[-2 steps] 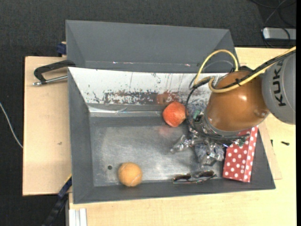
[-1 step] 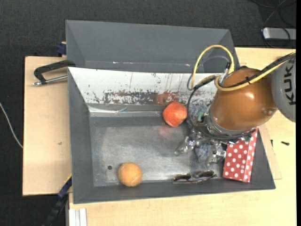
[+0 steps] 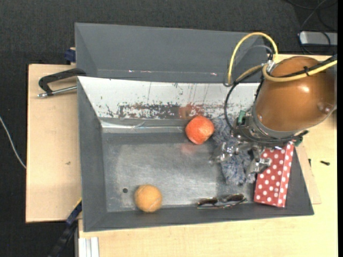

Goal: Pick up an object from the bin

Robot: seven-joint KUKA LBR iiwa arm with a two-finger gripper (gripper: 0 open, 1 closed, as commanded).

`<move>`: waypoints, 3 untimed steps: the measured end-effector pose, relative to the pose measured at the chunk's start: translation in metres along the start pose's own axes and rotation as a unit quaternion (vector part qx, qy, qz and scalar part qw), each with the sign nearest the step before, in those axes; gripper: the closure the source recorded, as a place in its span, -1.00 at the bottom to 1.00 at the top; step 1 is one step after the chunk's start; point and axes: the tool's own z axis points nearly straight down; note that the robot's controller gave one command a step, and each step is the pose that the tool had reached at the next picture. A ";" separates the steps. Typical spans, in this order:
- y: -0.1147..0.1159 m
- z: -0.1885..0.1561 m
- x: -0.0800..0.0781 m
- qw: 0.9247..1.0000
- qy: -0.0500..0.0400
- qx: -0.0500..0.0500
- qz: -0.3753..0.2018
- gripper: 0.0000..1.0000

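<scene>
Lying under hand: blue-grey crumpled cloth, bin right side.

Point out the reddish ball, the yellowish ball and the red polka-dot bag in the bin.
reddish ball [image 3: 199, 129], camera view, its middle.
yellowish ball [image 3: 148, 198], camera view, its middle.
red polka-dot bag [image 3: 273, 183], camera view, its dotted front face.

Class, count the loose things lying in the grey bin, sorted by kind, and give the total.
balls: 2 (orange-red ball, yellow-orange ball)
red bag with white dots: 1
dark glasses: 1
grey-blue cloth: 1
Total: 5
</scene>
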 end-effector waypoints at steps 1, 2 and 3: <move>-0.059 0.030 0.018 1.000 -0.001 0.005 0.006 -1.00; -0.069 -0.004 0.002 1.000 0.001 -0.003 0.013 -1.00; -0.066 0.008 0.015 1.000 0.000 0.003 0.021 -1.00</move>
